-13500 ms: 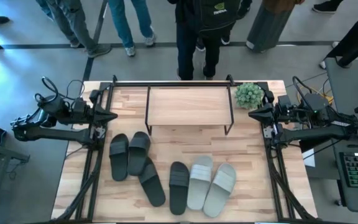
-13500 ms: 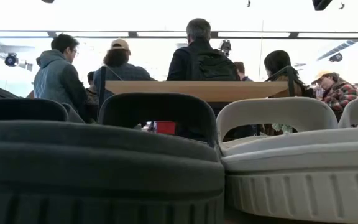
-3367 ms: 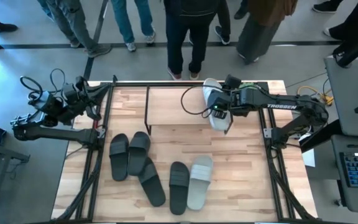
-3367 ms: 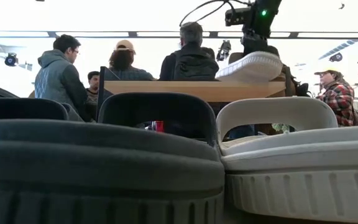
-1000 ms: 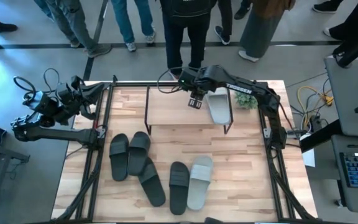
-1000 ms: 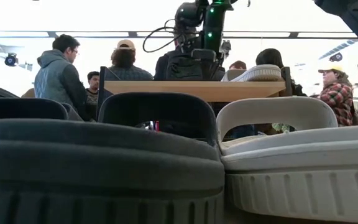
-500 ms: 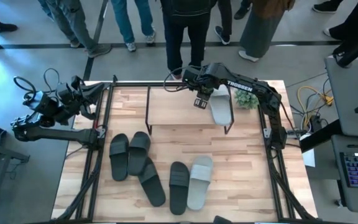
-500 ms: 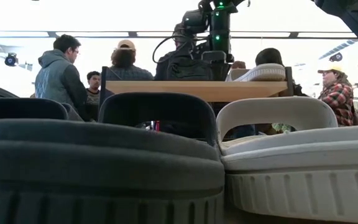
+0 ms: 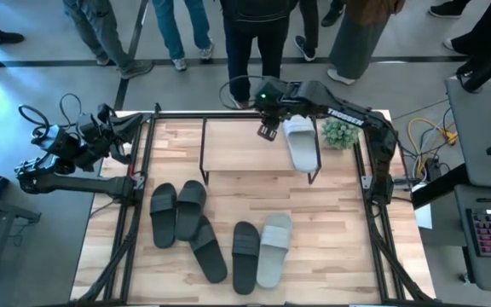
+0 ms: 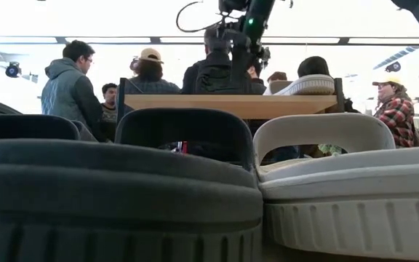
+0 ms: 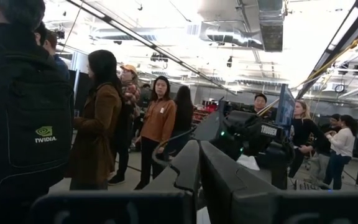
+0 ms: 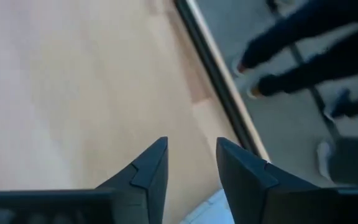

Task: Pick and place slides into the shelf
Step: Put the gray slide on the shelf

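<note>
Lying flat on the shelf top board, one pale slide sits just beside the right claw, on the side toward the shelf's right end. The claw hangs above the board near its back edge; its fingers stand parted with bare wood showing between them, holding nothing. In the low view the same slide rests on the board, with the claw above and apart from it.

Remaining slides lie on the table in front of the shelf, well apart from the right claw: a black pair, a third black slide, a fourth black slide, and a second pale slide touching the fourth black one.

A small plant stands just past the shelf's right end.

Left claw waits at the table's left rear corner, closed and empty, far from the shelf.

People stand beyond the table's far edge.
</note>
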You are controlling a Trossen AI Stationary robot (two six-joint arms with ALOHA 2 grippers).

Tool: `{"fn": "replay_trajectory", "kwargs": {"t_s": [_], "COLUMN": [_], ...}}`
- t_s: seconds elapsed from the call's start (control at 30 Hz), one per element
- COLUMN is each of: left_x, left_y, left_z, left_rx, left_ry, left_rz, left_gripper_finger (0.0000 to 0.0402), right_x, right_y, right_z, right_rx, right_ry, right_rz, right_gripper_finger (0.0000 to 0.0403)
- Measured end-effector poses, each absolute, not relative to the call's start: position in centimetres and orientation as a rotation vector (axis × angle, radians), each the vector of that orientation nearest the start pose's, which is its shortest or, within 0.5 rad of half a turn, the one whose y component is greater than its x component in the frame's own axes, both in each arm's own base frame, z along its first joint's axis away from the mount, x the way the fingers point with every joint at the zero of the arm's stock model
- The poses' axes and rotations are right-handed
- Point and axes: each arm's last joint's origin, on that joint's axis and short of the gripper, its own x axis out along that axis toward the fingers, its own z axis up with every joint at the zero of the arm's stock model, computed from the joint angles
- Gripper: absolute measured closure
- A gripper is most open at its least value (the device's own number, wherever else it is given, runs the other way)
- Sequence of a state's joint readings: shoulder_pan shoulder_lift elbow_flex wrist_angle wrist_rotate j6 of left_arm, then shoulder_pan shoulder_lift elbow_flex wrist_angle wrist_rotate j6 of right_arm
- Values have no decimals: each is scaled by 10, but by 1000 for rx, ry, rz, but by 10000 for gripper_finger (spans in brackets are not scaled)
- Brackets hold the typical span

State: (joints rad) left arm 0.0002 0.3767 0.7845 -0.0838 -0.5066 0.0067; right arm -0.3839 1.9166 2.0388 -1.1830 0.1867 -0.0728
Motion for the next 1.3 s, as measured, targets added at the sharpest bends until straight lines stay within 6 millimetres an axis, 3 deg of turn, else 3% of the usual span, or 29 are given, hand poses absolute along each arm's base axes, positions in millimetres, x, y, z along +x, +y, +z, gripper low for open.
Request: {"fn": "replay_trajectory", "kwargs": {"t_s": [0.1,0.2,0.33,0.47,0.77,1.17,1.3], "left_x": [64,64,64,64,65,65,65], "left_y": [14,14,14,14,14,14,14], "left_z": [383,382,382,382,380,380,380], "left_rx": [-76,-75,-74,-74,-71,-71,-71], "left_ry": [-316,-315,-312,-311,-302,-300,-301], "left_rz": [504,503,503,503,504,503,503], "left_gripper_finger": [402,402,401,402,402,402,401], "right_x": [360,357,345,321,276,272,275], "right_y": [-129,-93,-51,-13,81,189,213], "right_z": [369,382,391,388,334,252,229], "right_rx": [22,-54,-163,-128,-21,-46,-99], "right_ry": [1052,1025,1018,1055,1111,1134,1173], "right_rz": [-297,-182,-166,-188,-293,-206,-205], "right_gripper_finger": [268,266,266,266,266,266,266]}}
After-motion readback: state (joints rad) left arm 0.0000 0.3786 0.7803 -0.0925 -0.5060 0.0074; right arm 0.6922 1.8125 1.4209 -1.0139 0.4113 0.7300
